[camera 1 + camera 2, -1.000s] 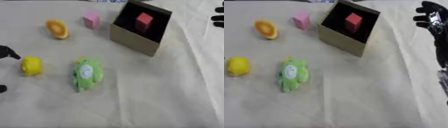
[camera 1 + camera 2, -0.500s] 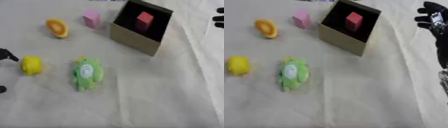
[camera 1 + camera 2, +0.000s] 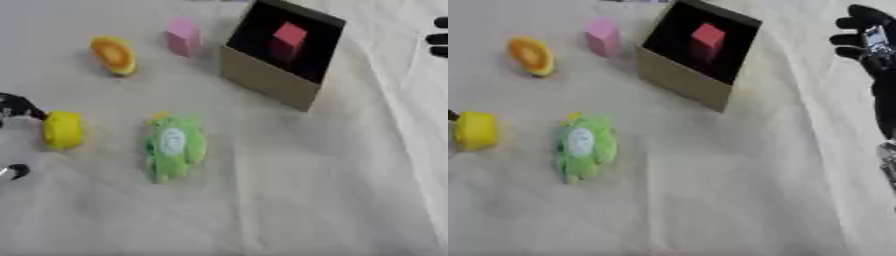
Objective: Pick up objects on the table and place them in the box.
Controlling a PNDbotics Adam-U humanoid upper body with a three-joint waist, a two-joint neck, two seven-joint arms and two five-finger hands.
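Observation:
A cardboard box (image 3: 262, 77) with a dark inside stands tilted at the back middle, with a red block (image 3: 288, 37) in it. On the cloth lie a pink block (image 3: 183, 36), an orange piece (image 3: 114, 54), a yellow object (image 3: 62, 129) and a green plush toy (image 3: 173, 146). My left hand (image 3: 17, 106) shows only at the left edge, open, one finger just beside the yellow object and another tip lower down. My right hand (image 3: 866, 37) hovers right of the box, fingers relaxed, holding nothing.
The pale cloth (image 3: 289, 190) covering the table is wrinkled, with a fold running down the right side. My right forearm (image 3: 884, 110) runs along the right edge.

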